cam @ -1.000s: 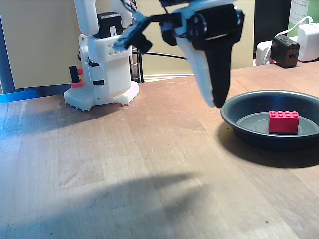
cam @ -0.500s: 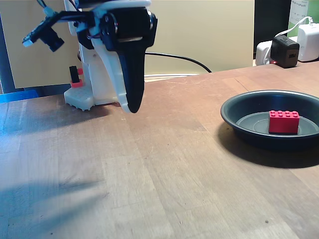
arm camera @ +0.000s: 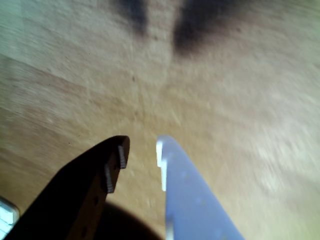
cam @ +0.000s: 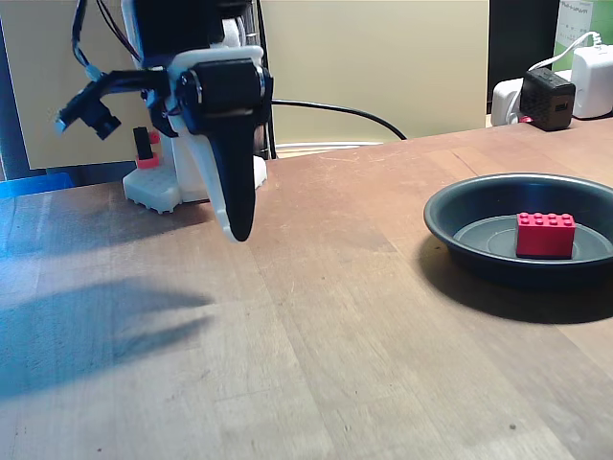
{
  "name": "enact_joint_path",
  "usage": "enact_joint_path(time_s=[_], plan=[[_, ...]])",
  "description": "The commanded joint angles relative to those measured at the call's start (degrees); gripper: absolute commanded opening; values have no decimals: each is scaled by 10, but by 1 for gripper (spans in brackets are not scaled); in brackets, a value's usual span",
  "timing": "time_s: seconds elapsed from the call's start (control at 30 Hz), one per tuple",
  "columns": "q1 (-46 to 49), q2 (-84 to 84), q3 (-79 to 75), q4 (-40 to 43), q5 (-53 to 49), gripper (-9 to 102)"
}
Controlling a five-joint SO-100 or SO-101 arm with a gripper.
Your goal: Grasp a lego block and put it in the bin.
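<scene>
- Fixed view, far left: a small black camera [cam: 91, 105] juts out from the arm on a bracket, wires looping above it, and the arm's shadow lies blue-grey across the wooden table [cam: 316, 316] below.
- Just to its right stands the arm's white base [cam: 168, 182], with a red and black piece on its left side, at the back edge of the table.
- In front of the base the gripper [cam: 237, 228] hangs point-down above the wood — one finger black, one white, tips close together with nothing between them.
- Wrist view, left to right: the black finger [arm camera: 95, 185] with pale pads on its inner face, a narrow gap of bare wood, then the white finger [arm camera: 187, 195]; the jaws are slightly parted and empty, and the picture is blurred.
- Fixed view, right side: the bin [cam: 450, 216] sits on the table, well apart from the gripper.
- Inside it the lego block [cam: 545, 235] rests on the flat bottom, studs up, right of centre.
- Behind the bin, at the top right, a black adapter [cam: 547, 98] and white chargers [cam: 596, 79] sit at the table's back edge.
</scene>
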Motion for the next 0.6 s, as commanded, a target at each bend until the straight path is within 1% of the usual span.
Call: enact_joint_path(time_s=[0.0, 0.13, 0.37, 0.57], plan=[[-1, 45, 51, -46, 2, 0], [0, 73, 90, -64, 2, 0], [0, 118, 131, -58, 1, 0], [0, 124, 156, -56, 5, 0]])
